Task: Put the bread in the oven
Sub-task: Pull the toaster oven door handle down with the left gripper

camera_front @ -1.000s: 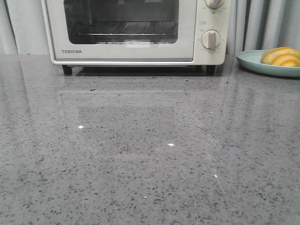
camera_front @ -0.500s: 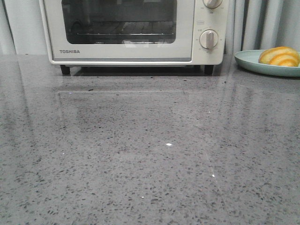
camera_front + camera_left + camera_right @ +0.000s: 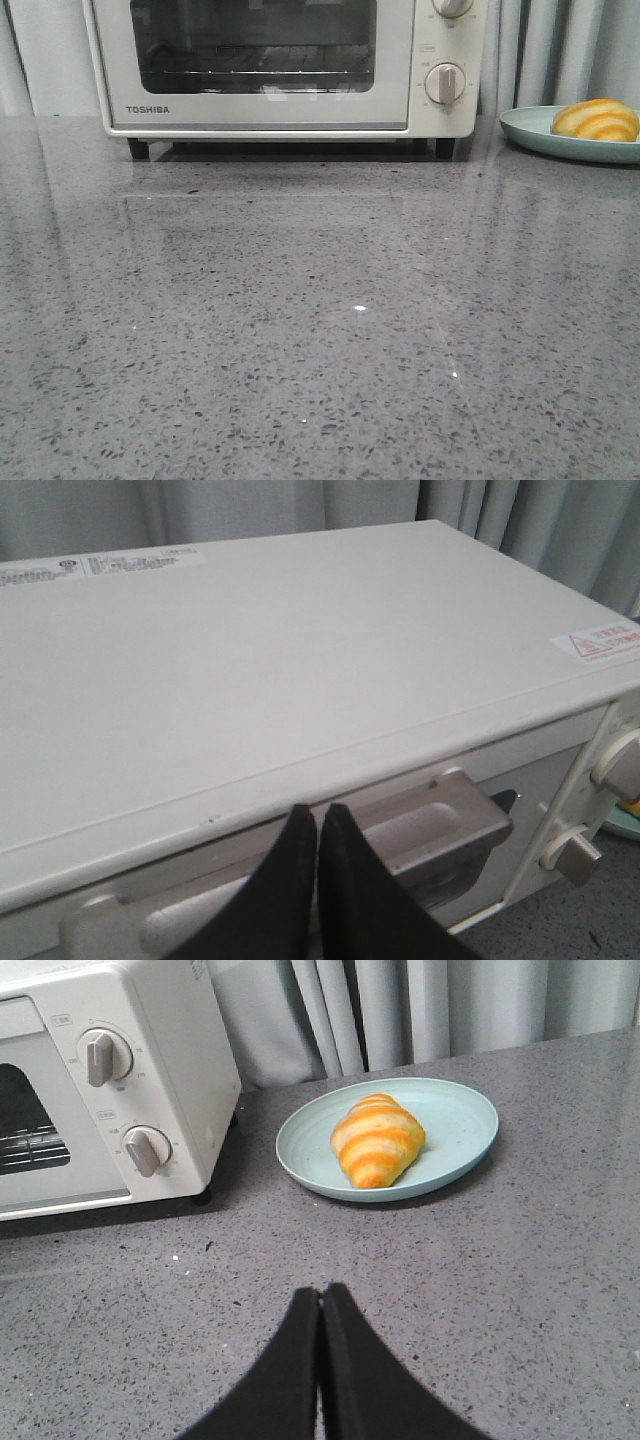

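The bread (image 3: 378,1141), a golden-brown roll with paler yellow stripes, lies on a pale green plate (image 3: 462,1120) on the grey speckled countertop (image 3: 320,330). In the front view the plate (image 3: 530,130) sits at the far right with the bread (image 3: 597,120) on it, just beside the oven (image 3: 260,115) but not touching it.

The oven is cream-white, marked TOSHIBA, and stands at the back of the countertop with its glass-windowed door shut. A wire rack shows through the window. Two round knobs (image 3: 445,83) sit on its right side.

The left gripper (image 3: 318,820) hovers above the front edge of the oven's top, over the door handle (image 3: 430,825); its black fingers are pressed together, holding nothing.

The right gripper (image 3: 320,1305) hangs above bare countertop, with the plate and bread beyond it and well apart from it. Its fingers are likewise closed together and empty.

Grey curtains (image 3: 400,1010) hang behind the scene.
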You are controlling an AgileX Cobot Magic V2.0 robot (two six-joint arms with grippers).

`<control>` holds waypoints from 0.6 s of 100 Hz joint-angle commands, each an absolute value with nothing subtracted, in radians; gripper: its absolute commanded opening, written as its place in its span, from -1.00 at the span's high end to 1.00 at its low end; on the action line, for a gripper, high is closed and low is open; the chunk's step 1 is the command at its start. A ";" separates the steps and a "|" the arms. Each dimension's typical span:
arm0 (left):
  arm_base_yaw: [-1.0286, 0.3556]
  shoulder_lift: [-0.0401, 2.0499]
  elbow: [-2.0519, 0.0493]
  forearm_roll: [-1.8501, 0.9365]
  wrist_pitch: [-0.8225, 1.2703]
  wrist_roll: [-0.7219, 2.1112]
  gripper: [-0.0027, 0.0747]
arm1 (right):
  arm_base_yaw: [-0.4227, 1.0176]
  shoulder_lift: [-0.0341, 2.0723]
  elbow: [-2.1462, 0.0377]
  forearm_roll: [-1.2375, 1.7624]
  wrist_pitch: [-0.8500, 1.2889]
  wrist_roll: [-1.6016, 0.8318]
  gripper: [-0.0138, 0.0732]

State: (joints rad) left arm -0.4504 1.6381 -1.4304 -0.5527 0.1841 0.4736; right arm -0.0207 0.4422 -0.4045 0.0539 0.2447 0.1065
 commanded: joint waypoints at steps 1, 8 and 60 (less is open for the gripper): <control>-0.454 1.612 -1.467 -0.558 0.144 0.474 0.99 | -0.017 0.454 -0.443 0.053 0.177 0.105 0.81; -0.454 1.621 -1.463 -0.556 0.146 0.474 0.99 | -0.017 0.454 -0.443 0.053 0.177 0.105 0.81; -0.454 1.549 -1.338 -0.478 0.293 0.460 0.99 | -0.017 0.454 -0.444 0.055 0.176 0.105 0.81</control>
State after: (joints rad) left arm -0.4504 1.6144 -1.3822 -0.4862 0.2640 0.4731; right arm -0.0207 0.4422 -0.4045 0.0552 0.2452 0.1065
